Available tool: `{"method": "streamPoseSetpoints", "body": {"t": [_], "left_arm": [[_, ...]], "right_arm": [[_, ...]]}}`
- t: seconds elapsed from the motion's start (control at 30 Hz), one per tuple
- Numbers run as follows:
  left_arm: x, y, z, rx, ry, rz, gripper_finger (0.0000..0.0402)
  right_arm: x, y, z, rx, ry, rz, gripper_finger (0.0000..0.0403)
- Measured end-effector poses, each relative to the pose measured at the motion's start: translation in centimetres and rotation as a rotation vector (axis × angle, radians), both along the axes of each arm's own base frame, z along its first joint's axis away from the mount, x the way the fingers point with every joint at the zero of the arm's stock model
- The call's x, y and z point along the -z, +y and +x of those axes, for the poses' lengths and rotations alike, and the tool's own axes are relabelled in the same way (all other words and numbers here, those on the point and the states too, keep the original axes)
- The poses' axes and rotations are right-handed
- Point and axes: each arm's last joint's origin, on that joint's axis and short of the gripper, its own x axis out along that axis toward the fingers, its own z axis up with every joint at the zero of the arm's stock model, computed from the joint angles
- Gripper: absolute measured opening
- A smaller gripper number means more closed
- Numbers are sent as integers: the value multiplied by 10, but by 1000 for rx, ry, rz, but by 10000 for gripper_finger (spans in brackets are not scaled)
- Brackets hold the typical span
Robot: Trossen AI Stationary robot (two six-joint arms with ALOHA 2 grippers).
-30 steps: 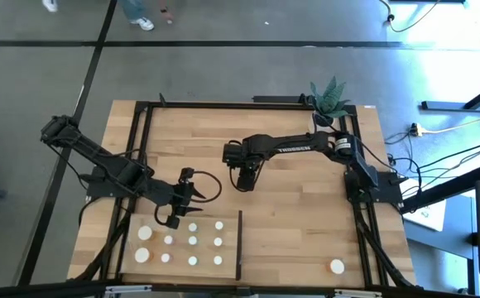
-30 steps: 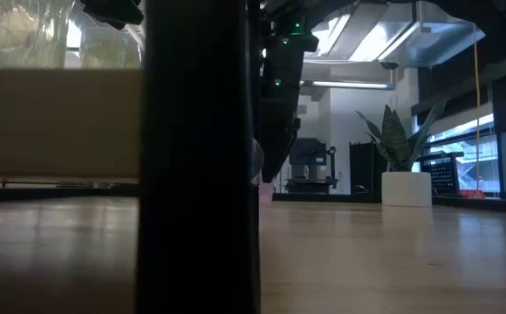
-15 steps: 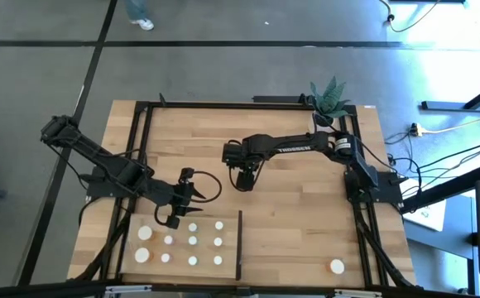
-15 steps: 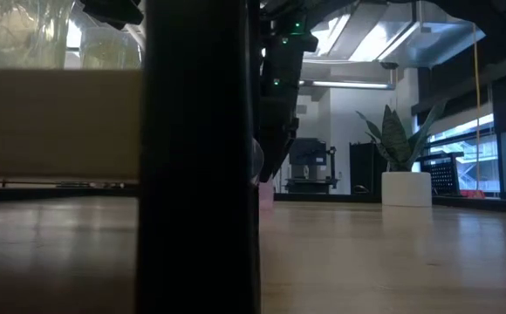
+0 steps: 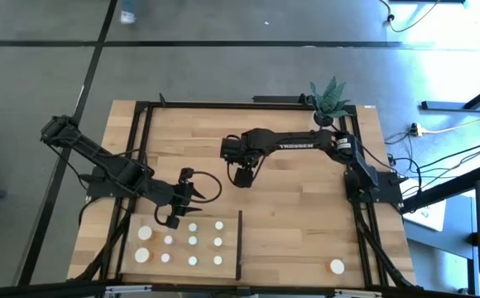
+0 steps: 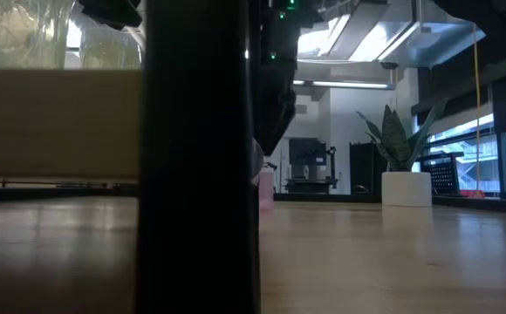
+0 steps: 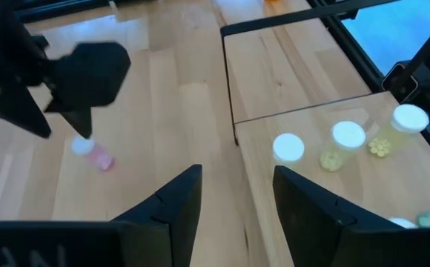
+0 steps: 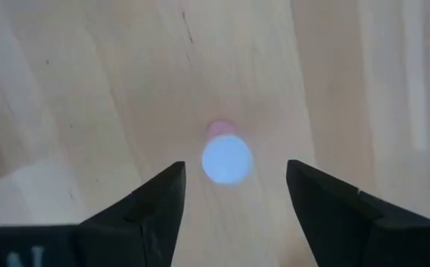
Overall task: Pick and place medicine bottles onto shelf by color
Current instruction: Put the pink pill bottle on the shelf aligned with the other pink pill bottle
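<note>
A small pink medicine bottle (image 8: pixel 227 158) with a white cap stands upright on its base on the bare tabletop near the table's middle. My right gripper (image 8: pixel 233 174) hangs open straight above it, pointing down, with a finger on each side and clear of the cap. In the high view this gripper (image 5: pixel 242 175) hides the bottle. The left wrist view shows the bottle (image 7: pixel 93 152) under it. My left gripper (image 5: pixel 171 220) waits open and empty above the far edge of the shelf (image 5: pixel 153 258), where several white-capped bottles (image 5: pixel 193 242) stand in rows.
A black upright strip (image 5: pixel 239 244) borders the shelf's right edge. One orange bottle (image 5: pixel 337 266) stands alone near the table's near right corner. A potted spiky plant (image 5: pixel 329 98) sits at the far right. Bare tabletop (image 5: pixel 298 207) lies between the strip and the right arm's base.
My right gripper has risen straight up off the pink bottle, still pointing down. The bottle stays standing where it was on the table.
</note>
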Motion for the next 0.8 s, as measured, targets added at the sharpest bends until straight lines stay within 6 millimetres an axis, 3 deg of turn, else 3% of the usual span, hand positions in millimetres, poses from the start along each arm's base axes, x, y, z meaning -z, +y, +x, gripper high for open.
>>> {"method": "streamPoseSetpoints", "body": {"t": [0.3, 0.5, 0.8], "left_arm": [[1, 1, -1, -6, 15, 1, 159], [2, 9, 5, -77, 16, -16, 160], [16, 24, 29, -177, 35, -13, 159]], "right_arm": [[-40, 8, -13, 48, 44, -176, 236], [-79, 33, -38, 52, 11, -223, 236], [-129, 78, -81, 88, -90, -330, 236]]}}
